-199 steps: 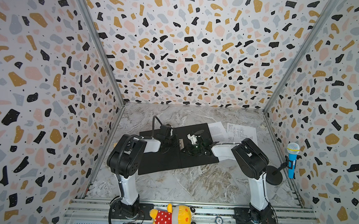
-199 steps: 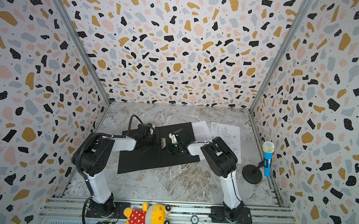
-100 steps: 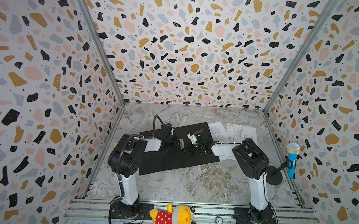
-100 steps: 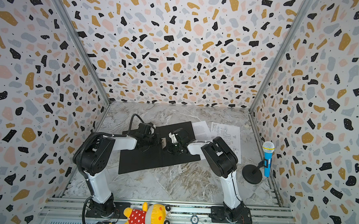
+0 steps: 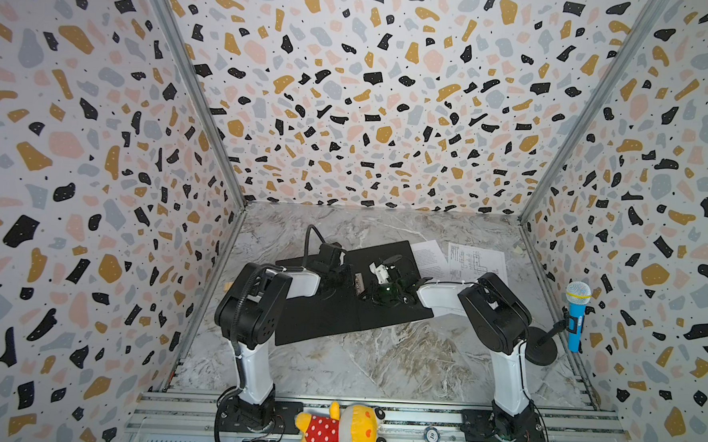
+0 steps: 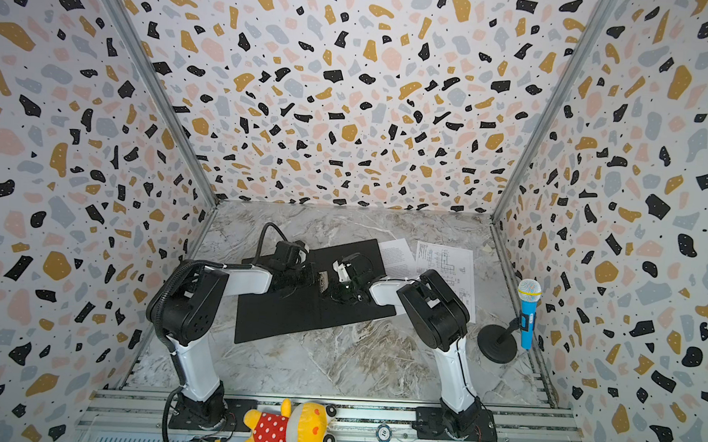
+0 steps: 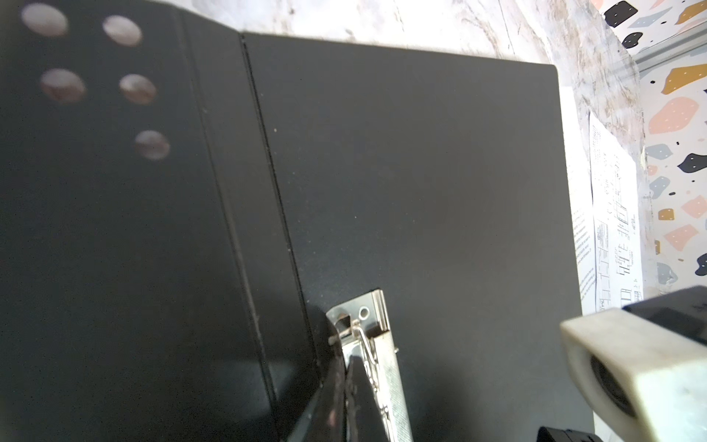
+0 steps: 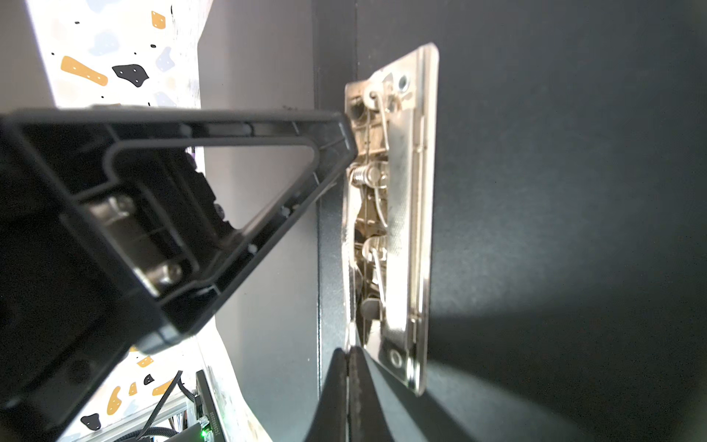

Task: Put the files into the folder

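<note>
The folder (image 5: 326,316) (image 6: 281,314) lies open on the table, black inside up. A metal clip (image 5: 357,282) (image 7: 377,344) (image 8: 398,214) sits by its spine. My left gripper (image 5: 348,276) (image 7: 346,361) is shut, its tip against one end of the clip. My right gripper (image 5: 366,290) (image 8: 347,350) is shut too, tips meeting at the other end of the clip's edge; whether they pinch the metal is unclear. The files lie right of the folder: a text sheet (image 5: 427,257) (image 6: 396,255), partly under the folder, and a drawings sheet (image 5: 477,259) (image 6: 446,262) (image 7: 612,214).
A blue toy microphone (image 5: 576,321) on a black stand is by the right wall. A yellow plush toy (image 5: 341,431) lies on the front rail. Patterned walls close in three sides of the marble table (image 5: 378,356).
</note>
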`<state>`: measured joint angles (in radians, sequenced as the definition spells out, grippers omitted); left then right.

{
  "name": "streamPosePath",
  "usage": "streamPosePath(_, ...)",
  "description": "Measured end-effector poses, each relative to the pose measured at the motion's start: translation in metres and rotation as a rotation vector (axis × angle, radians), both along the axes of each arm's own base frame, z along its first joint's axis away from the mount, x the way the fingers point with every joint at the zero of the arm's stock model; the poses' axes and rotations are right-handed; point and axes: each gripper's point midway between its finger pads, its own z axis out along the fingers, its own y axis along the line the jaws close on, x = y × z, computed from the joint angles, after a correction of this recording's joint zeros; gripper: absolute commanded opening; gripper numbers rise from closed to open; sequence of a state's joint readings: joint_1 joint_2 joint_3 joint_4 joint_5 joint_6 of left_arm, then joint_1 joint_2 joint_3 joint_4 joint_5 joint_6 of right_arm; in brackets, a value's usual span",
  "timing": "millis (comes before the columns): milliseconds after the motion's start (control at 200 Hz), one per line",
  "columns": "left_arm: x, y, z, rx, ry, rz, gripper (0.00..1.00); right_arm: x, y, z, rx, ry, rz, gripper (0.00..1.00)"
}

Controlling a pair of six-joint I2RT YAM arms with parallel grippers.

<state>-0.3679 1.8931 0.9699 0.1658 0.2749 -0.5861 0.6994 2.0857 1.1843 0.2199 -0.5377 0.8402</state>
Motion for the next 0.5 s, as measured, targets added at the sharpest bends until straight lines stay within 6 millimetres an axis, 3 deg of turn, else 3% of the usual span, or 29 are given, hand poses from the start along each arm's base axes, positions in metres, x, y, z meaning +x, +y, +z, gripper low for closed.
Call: streamPosePath(501,0.0028,-0.0024,0.0,-0.003,-0.007,-0.003,0.05,0.0032,-0.0065,-0.0045,0.003,-0.011,-0.008,0.0)
